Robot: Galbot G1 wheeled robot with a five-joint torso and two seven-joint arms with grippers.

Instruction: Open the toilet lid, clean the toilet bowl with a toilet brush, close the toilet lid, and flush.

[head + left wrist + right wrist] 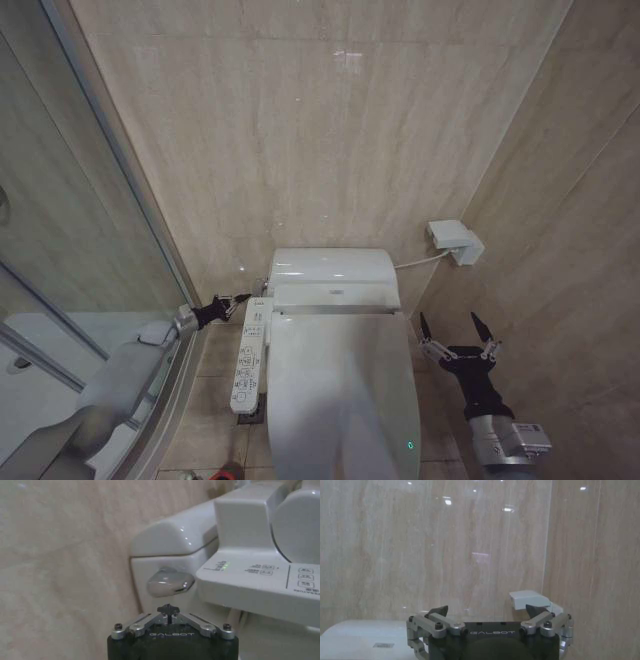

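The white toilet lid [340, 390] lies shut, hiding the toilet bowl. Behind it sits the white tank [330, 270]. My left gripper [240, 299] is shut at the tank's left side. In the left wrist view its closed tips [168, 610] point at a shiny flush button [170, 583] on the tank's side, a short gap away. My right gripper [450, 320] hangs open to the right of the lid, holding nothing, and in its own wrist view the right gripper [486, 610] faces the tiled wall. The toilet brush is out of view.
A bidet button panel [248, 360] runs along the toilet's left side, close to my left arm. The glass shower wall [100, 200] stands at the left. A white wall box [455, 240] with a cable is mounted at the right. Something red [228, 472] shows at the bottom edge.
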